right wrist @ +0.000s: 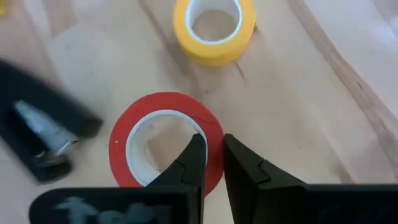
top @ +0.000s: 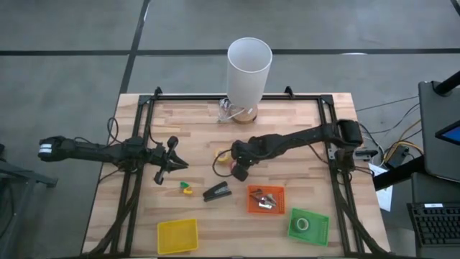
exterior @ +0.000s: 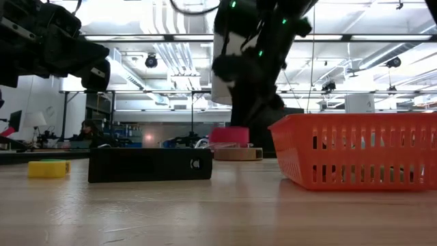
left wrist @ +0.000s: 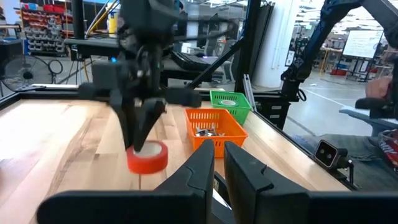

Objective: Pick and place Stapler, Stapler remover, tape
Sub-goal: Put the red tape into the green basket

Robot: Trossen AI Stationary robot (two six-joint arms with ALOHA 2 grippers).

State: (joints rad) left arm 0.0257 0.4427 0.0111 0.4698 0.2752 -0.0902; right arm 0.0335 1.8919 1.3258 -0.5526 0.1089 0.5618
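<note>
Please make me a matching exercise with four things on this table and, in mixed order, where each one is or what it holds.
1. orange plastic mesh basket
2. green plastic basket
3. red tape roll
4. black desk stapler

a. lies free on the wooden table, beside the orange basket
b. holds a tape roll
c. under the right tool
d. holds small metal pieces

Pairs: 1-d, 2-b, 3-c, 4-a

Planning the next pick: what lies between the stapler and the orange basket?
Nothing. In the high view the wood between the stapler and the orange basket is bare; the low view shows the same open gap.
</note>
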